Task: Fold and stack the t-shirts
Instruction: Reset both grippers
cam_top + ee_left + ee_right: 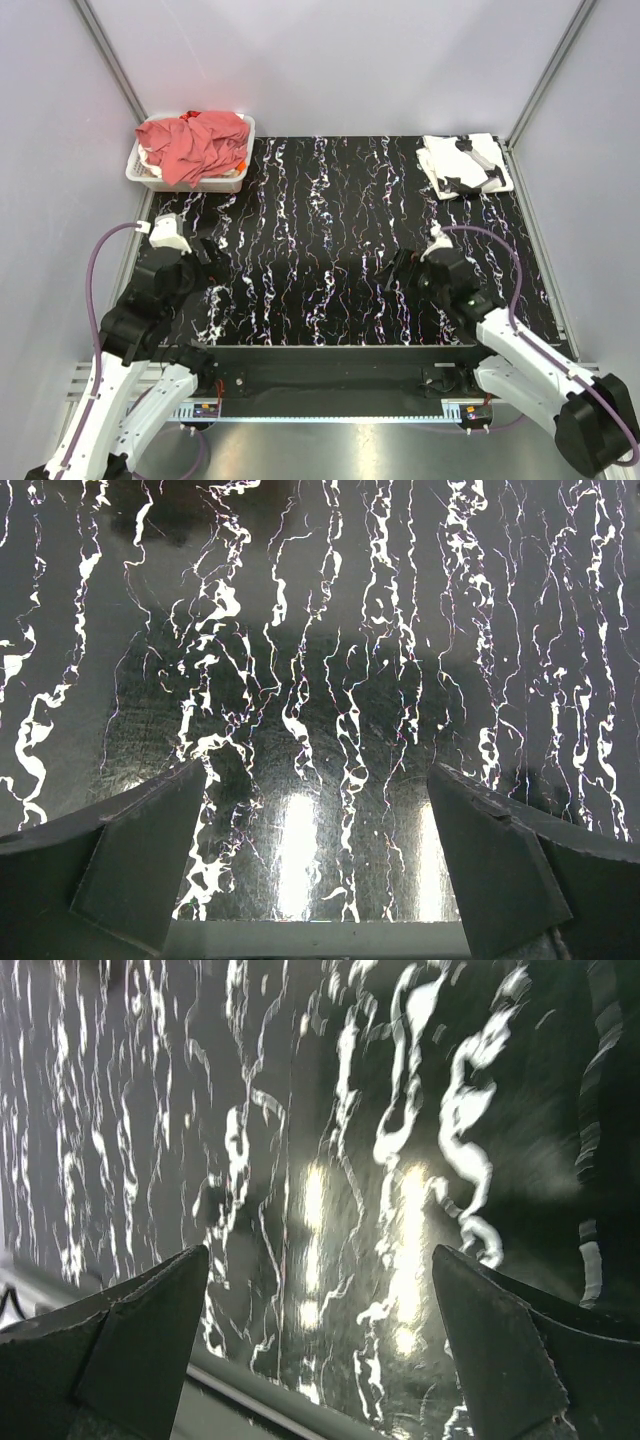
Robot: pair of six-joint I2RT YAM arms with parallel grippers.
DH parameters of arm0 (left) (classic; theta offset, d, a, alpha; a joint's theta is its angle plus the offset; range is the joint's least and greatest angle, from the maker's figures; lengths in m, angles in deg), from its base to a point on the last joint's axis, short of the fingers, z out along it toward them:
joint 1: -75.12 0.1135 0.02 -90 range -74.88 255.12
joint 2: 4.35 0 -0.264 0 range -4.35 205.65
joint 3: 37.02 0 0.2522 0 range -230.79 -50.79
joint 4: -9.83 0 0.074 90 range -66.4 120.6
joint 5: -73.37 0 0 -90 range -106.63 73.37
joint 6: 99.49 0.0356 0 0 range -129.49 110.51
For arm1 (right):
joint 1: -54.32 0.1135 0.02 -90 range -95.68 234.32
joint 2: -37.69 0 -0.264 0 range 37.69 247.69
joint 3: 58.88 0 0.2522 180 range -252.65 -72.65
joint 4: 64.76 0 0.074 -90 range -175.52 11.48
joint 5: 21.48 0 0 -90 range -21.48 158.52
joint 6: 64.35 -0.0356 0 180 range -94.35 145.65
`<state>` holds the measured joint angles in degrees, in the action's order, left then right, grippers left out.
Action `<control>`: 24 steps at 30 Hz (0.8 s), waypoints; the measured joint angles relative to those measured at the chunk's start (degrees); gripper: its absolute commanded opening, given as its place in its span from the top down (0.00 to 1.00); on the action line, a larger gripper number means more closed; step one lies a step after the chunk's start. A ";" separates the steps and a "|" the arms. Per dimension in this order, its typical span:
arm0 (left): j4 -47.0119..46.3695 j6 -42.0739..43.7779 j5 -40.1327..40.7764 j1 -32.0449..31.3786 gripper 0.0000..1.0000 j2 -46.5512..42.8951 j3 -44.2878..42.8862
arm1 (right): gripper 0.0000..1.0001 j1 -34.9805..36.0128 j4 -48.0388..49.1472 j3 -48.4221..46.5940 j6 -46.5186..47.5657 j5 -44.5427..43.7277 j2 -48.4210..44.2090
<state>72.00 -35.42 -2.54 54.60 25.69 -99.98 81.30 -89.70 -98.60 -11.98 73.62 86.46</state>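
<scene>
Top external view: salmon-red t-shirts (195, 143) lie heaped in the white basket (137, 172) at the far-left corner. My left gripper (203, 250) and right gripper (398, 268) hover over the black marbled table (320, 200), fingers spread, holding nothing. A folded white t-shirt (462, 163) rests at the far right.

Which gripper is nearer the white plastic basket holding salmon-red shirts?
Left. The left gripper is just in front of the white plastic basket; the right gripper is across the table.
</scene>
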 measured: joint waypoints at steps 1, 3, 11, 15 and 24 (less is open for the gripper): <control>0.00 -0.02 0.04 0.00 0.01 0.00 0.00 | 0.00 1.27 1.53 1.81 -0.70 -0.02 -0.15; 0.00 -0.02 0.13 0.00 0.01 -0.04 0.00 | 0.00 4.22 6.14 4.68 -2.05 -0.04 1.25; 0.00 -0.04 0.13 0.00 0.01 -0.39 0.00 | 0.00 11.34 16.94 7.67 -4.46 -1.51 8.15; 0.02 -0.04 0.13 0.00 0.01 -2.38 0.04 | 0.00 11.39 19.15 7.65 -5.05 -1.79 8.92; 0.02 -0.72 1.29 0.00 0.01 -5.49 0.04 | 0.00 11.43 21.75 11.04 -7.41 -1.36 5.55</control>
<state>72.02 -36.15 -1.25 54.60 20.20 -99.93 92.73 -67.95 -87.56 -19.39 72.27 92.02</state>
